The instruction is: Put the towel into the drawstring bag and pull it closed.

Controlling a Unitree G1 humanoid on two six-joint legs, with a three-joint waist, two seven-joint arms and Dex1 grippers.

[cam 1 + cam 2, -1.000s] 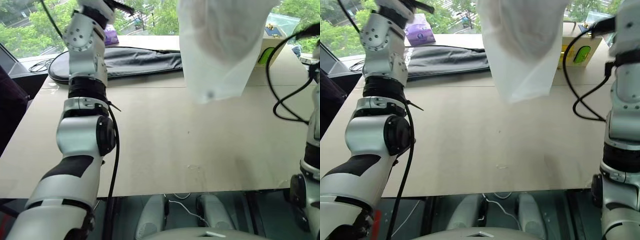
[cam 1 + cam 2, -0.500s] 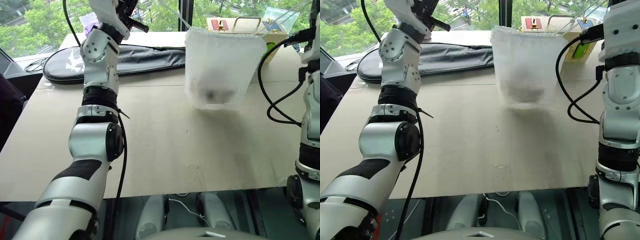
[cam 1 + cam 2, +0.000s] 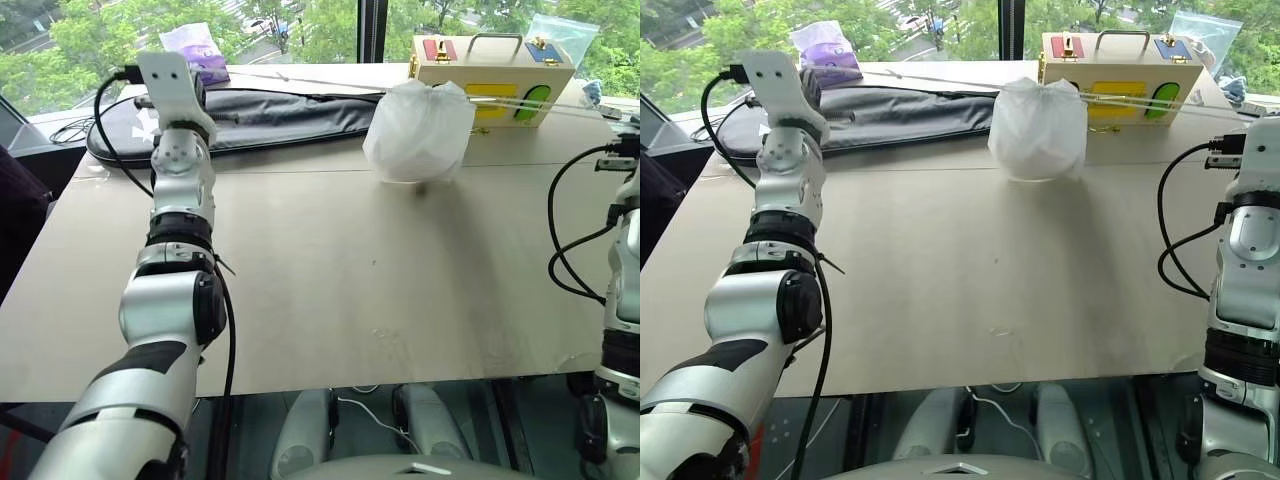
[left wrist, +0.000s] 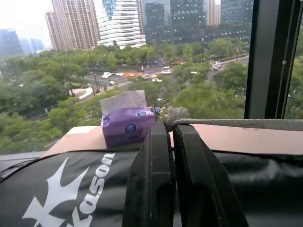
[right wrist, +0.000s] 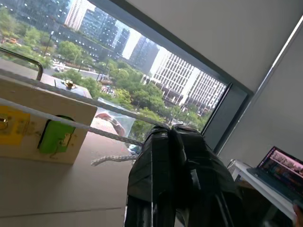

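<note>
Beyond the far window lie green trees and tall city blocks. Nearer, the tan counter (image 3: 330, 280) fills the middle of the scene, its near and middle stretches bare, its right corner cut off by the frame. Along the far left lies a long black racket case (image 3: 250, 115), its left end partly behind the left arm. Right of it stands a wooden box (image 3: 1120, 68) with a handle and coloured panels. The drawstring bag (image 3: 418, 130) hangs above the counter just before the box, bunched round and gathered at the top; whatever is inside cannot be made out through the fabric. Thin white cords (image 3: 940, 80) run taut from its mouth out to both sides. The left gripper (image 4: 169, 124) is pinched tight on one cord, as is the right gripper (image 5: 169, 128) on the other. A purple tissue pack (image 4: 127, 126) rests at the far left edge.
</note>
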